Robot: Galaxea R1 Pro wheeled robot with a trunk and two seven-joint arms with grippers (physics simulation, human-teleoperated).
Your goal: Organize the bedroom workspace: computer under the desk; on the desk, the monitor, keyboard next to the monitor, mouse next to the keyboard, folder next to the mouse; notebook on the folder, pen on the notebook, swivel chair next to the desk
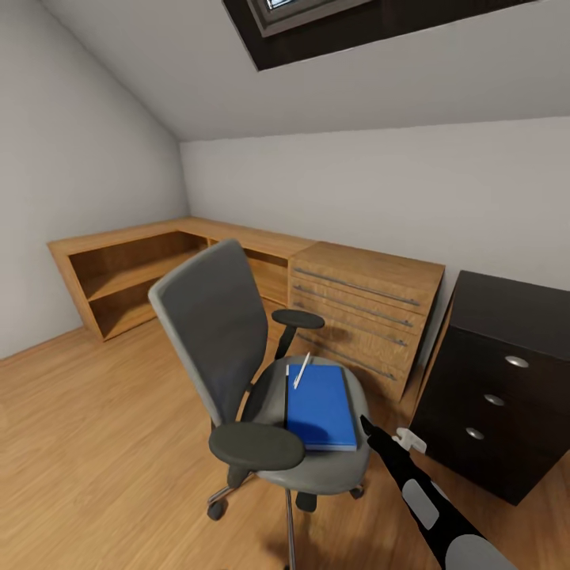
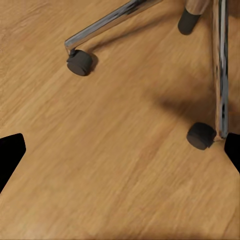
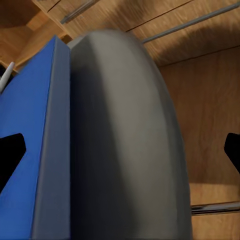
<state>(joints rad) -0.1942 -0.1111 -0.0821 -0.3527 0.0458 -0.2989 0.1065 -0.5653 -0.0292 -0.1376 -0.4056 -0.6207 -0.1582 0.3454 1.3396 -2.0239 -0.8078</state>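
The grey swivel chair [image 1: 237, 348] stands mid-room on the wood floor. On its seat lies the flat blue folder [image 1: 320, 405] with a white pen [image 1: 302, 370] resting on its far end. My right gripper [image 1: 367, 425] reaches in low at the seat's right edge, just beside the folder. In the right wrist view the right gripper [image 3: 120, 155] is open, its dark fingertips [image 3: 11, 152] wide apart, facing the seat's rim [image 3: 125, 150] and the folder [image 3: 25, 150]. My left gripper [image 2: 120, 155] is open above the floor near the chair's chrome base [image 2: 105, 22] and castors [image 2: 80, 62].
The desk's dark drawer unit [image 1: 487, 396] with round silver knobs stands at the right, close to the chair. A light wooden chest [image 1: 364, 305] with bar handles sits behind the chair, joined to a low wooden shelf [image 1: 127, 277] along the left wall. Bare wood floor [image 1: 87, 443] lies to the left.
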